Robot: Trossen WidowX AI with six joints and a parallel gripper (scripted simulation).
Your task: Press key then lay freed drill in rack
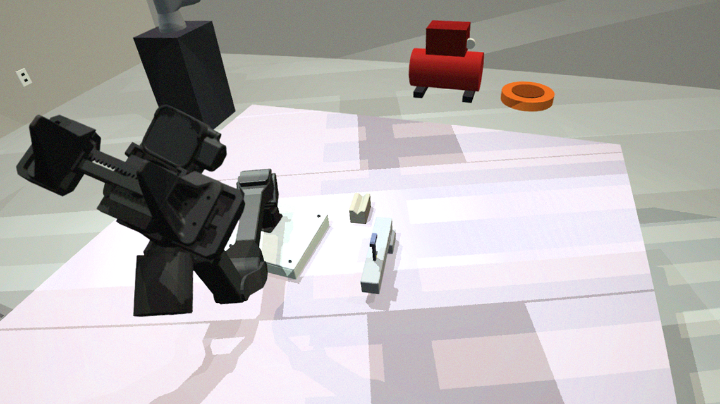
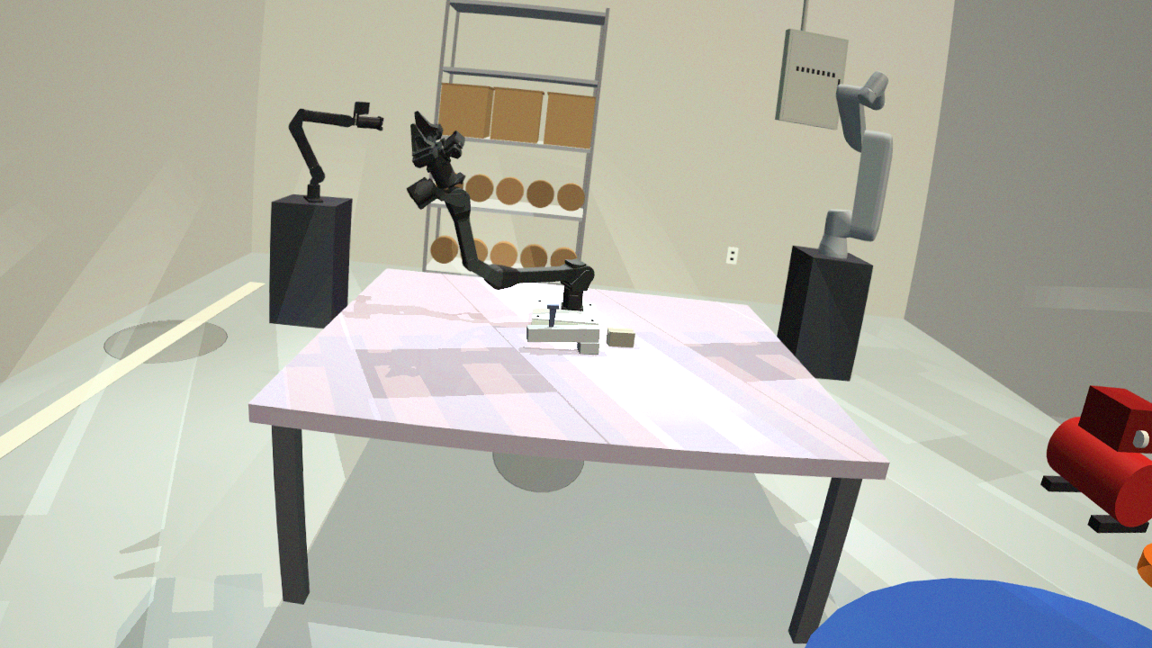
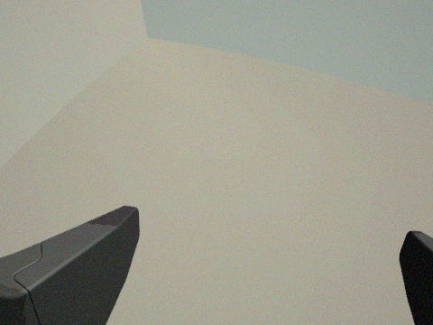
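Note:
A long pale block (image 1: 376,270) (image 2: 563,331) lies on the table near the arm's base. A small dark blue drill (image 1: 373,243) (image 2: 552,312) stands upright in it. A small pale piece (image 1: 391,241) (image 2: 590,347) juts from the block's side and may be the key. A cream notched rack (image 1: 359,207) (image 2: 621,337) sits just beside the block. My gripper (image 1: 107,171) (image 2: 422,132) (image 3: 277,236) is open and empty. It is raised high above the table, far from the block, and points up at the wall and ceiling.
A pale base plate (image 1: 302,247) lies by the arm's base. Off the table are a red compressor (image 1: 445,67) (image 2: 1103,471), an orange ring (image 1: 526,95), black pedestals (image 2: 310,257) (image 2: 823,322) with other arms, and a shelf (image 2: 515,104) of boxes.

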